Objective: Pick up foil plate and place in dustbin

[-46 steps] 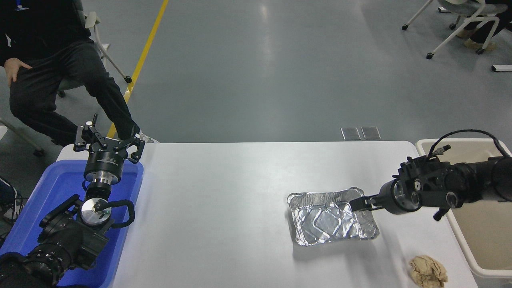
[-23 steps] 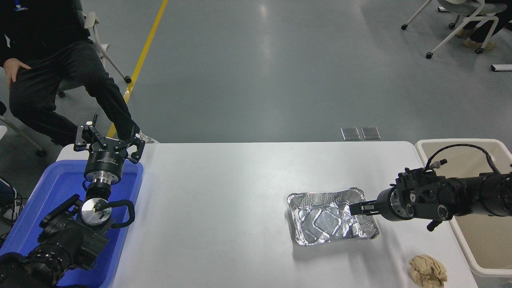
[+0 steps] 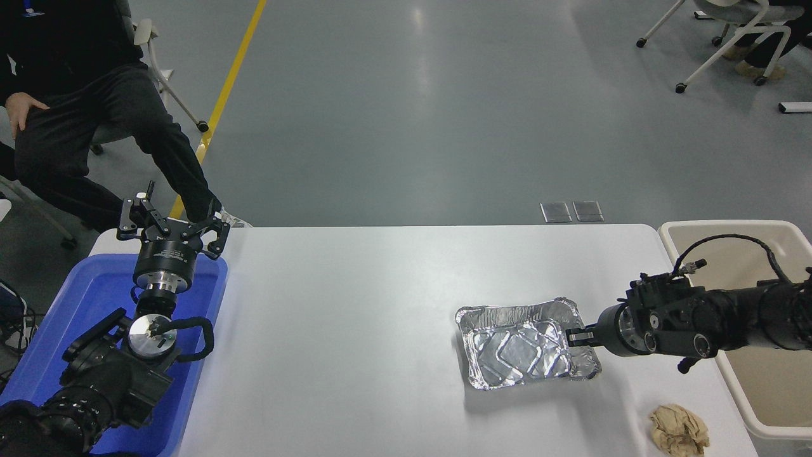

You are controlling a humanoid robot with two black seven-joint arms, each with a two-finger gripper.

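On the white table (image 3: 380,304), right of centre, the shiny silver rectangular foil plate (image 3: 523,346) lay flat, its long axis running left to right. The black right gripper (image 3: 574,335) reached in from the right at the plate's right short rim, fingers drawn together on that rim; a firm clamp could not be confirmed. The large beige rectangular plastic dustbin (image 3: 755,419) stood just beyond the table's right edge, behind the right arm, so the carry would run rightward. The black left gripper (image 3: 171,222) was parked, fingers apart, over the blue plastic tub (image 3: 95,298). Compared with a second earlier, the right gripper had lowered to the rim.
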